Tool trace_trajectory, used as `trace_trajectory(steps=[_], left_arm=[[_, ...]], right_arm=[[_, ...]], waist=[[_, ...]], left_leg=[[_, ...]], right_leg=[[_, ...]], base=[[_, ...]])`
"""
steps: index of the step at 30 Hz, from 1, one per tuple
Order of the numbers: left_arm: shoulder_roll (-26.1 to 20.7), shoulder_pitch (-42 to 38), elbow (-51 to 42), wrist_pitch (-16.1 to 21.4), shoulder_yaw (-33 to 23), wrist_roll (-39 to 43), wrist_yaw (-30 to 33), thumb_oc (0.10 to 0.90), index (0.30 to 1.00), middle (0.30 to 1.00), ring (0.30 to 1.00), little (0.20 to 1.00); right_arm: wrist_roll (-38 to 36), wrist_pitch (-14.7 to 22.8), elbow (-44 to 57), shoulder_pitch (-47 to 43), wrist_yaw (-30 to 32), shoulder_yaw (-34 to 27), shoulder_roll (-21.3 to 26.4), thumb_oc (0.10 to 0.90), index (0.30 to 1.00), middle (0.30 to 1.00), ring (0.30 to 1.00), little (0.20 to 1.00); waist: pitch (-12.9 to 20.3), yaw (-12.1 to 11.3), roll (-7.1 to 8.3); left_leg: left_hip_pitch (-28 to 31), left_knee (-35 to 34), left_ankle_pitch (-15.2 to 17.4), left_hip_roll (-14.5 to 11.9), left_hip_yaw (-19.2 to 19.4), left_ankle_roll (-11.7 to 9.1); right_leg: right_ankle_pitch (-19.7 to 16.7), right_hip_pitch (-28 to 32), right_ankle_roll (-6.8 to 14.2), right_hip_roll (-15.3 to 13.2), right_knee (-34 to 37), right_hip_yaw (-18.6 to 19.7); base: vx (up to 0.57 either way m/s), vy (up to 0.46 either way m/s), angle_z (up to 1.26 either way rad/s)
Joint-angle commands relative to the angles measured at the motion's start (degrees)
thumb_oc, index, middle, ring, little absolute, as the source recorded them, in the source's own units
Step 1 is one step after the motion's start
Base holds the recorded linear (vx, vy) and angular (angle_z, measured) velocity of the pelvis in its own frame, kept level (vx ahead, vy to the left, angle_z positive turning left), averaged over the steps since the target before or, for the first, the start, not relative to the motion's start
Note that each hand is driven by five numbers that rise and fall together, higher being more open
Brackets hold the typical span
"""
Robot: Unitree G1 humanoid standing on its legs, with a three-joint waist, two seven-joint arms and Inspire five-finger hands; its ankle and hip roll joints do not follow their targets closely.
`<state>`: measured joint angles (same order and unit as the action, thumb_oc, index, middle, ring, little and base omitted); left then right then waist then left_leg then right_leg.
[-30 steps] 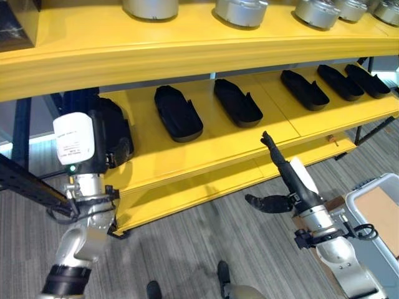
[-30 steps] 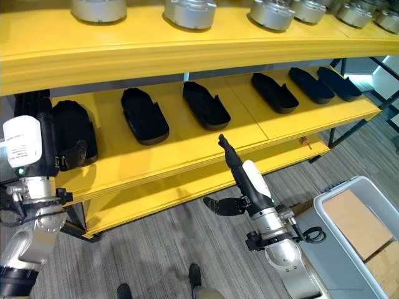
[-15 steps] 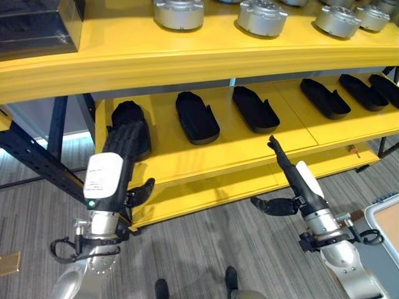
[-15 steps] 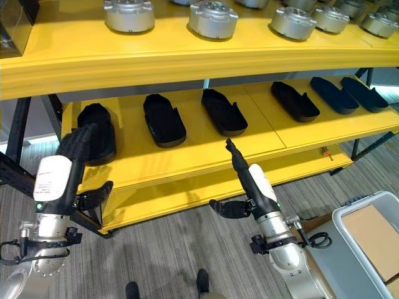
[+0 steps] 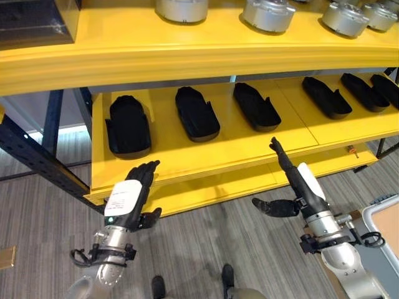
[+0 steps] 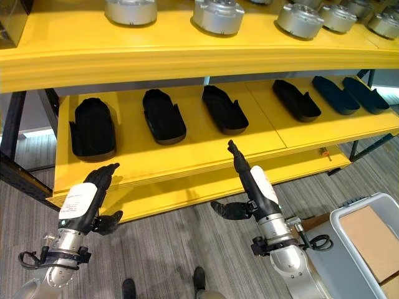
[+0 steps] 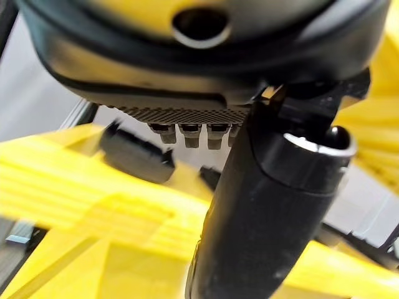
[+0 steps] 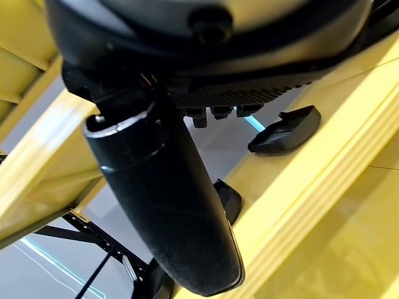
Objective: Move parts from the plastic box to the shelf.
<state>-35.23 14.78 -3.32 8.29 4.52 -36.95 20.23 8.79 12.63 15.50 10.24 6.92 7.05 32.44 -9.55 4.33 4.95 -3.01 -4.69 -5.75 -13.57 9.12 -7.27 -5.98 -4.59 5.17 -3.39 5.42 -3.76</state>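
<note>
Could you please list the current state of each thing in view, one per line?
Left hand: open, empty, at the shelf's front edge.
Right hand: open, empty, fingers straight toward the shelf.
Black parts: lying in a row on the middle shelf, apart from each other.
Silver parts: standing on the top shelf.
Plastic box: open, on the floor at the right.

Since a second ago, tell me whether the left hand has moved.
Yes. The left hand has dropped away from the leftmost black part and now is held open at the yellow shelf's front edge.
</note>
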Motion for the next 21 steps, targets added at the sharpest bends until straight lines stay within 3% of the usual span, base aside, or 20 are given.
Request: trace_trajectory(steps=[1, 21], left_arm=[[-2.8, -6.0, -3.1, -0.3, -3.1, -2.9, 2.8, 0.9, 1.0, 1.0, 1.0, 1.0], [-0.4, -12.2, 6.4, -7.3, -4.4, -7.4, 5.7, 0.9, 1.0, 1.0, 1.0, 1.0]], right_arm=[[-2.2, 4.3, 4.9, -5.1, 3.9, -4.8, 0.4, 0.9, 1.0, 1.0, 1.0, 1.0], [-2.1, 3.1, 3.8, -5.9, 3.8, -4.5, 0.0, 0.9, 1.0, 1.0, 1.0, 1.0]], waist=[[-0.1, -0.1, 2.04], [-0.9, 0.4, 2.81]], left_leg=[[5.4, -0.3, 2.5, -3.2, 0.3, -1.2], [4.4, -0.3, 1.9, -3.5, 1.2, -1.6]], right_leg=[[3.7, 5.2, 2.2, -1.2, -0.4, -0.6], [3.2, 3.5, 2.1, -1.0, -0.4, -0.3]], base=[[0.0, 0.0, 0.0], [0.0, 0.001, -0.01]])
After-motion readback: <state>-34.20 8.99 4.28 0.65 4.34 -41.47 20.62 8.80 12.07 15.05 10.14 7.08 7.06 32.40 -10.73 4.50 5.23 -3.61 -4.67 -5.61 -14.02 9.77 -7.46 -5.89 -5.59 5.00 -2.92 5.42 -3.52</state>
